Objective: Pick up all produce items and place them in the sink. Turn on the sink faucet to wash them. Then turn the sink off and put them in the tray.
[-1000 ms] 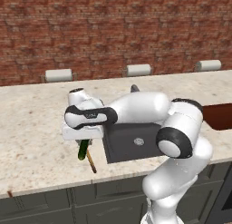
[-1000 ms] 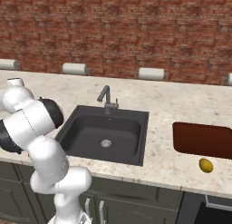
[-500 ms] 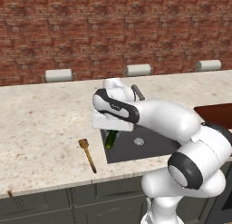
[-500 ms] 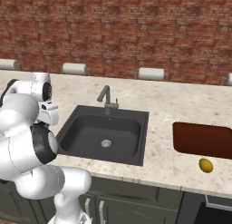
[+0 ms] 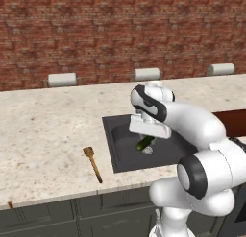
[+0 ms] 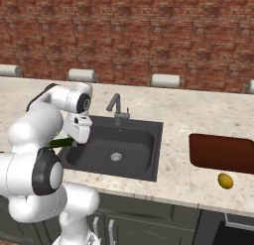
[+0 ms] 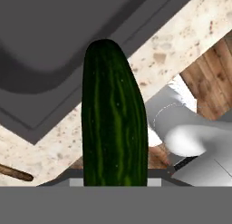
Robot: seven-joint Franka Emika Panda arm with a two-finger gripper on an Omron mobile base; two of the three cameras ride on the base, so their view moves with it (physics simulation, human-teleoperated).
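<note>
Cucumber mostly hidden behind the white hand in the middle of the left base frame, only a short green end poking out below it; in the right base frame likewise just a green sliver at centre left. Gripper fingertips concealed, so jaw stance not readable. Tray cut off by the right edge and partly covered by the arm. Wooden spoon clipped at the lower left edge of the hand frame.
</note>
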